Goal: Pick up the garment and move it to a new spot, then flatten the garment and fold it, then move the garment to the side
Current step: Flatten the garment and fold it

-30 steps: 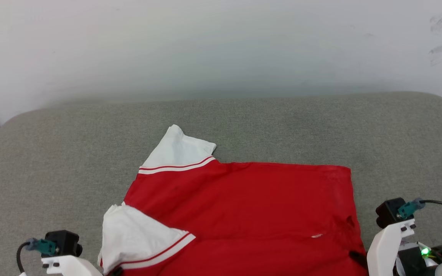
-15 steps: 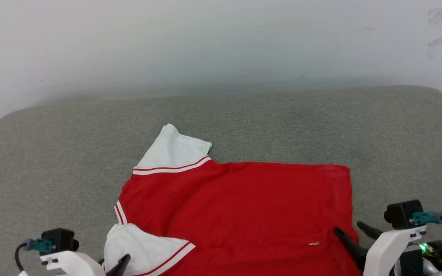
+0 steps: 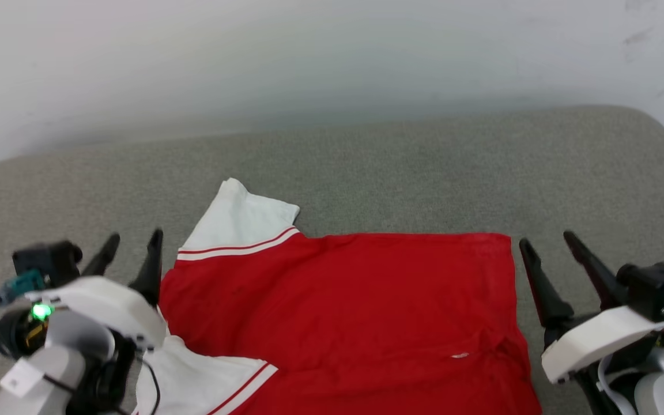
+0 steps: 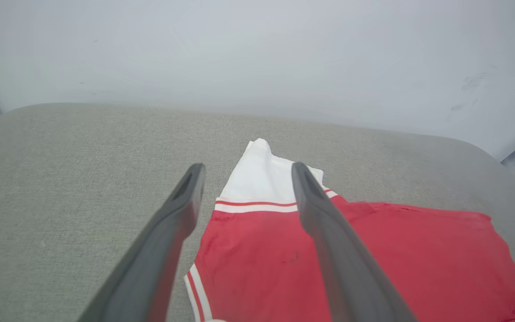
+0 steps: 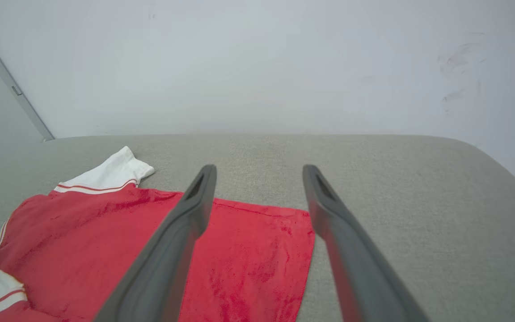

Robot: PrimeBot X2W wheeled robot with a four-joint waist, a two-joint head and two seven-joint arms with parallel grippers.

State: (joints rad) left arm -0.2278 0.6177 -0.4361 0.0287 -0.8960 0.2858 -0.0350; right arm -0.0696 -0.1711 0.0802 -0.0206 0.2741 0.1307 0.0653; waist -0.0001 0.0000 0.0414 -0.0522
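Right now my left gripper [image 3: 136, 234] stands with its two dark fingers spread wide and nothing between them, just off the sleeve end of the bright red, thin, matte jersey with white sleeve panels and red-and-white stripe trim [image 3: 343, 305]. My right gripper [image 3: 544, 238] is equally wide and empty, just beside the jersey's straight hem edge. Neither touches the cloth.

The garment lies spread on the grey woven padded surface [image 3: 366, 167], close in front of me, and its nearest edge runs off the bottom of the head view. I judge it flat enough that the fold comes next. To do that well, I should pinch one end with each gripper at matching points, low against the padding, because fabric can slide out of a shallow bite. The near white sleeve [image 3: 193, 383] looks rumpled over the red body, so I would tuck it first.

The long axis runs across me, left to right: shoulders to my left, hem to my right. The far white sleeve [image 3: 240, 222] points away and leftward, toward the pale wall [image 3: 309, 57].
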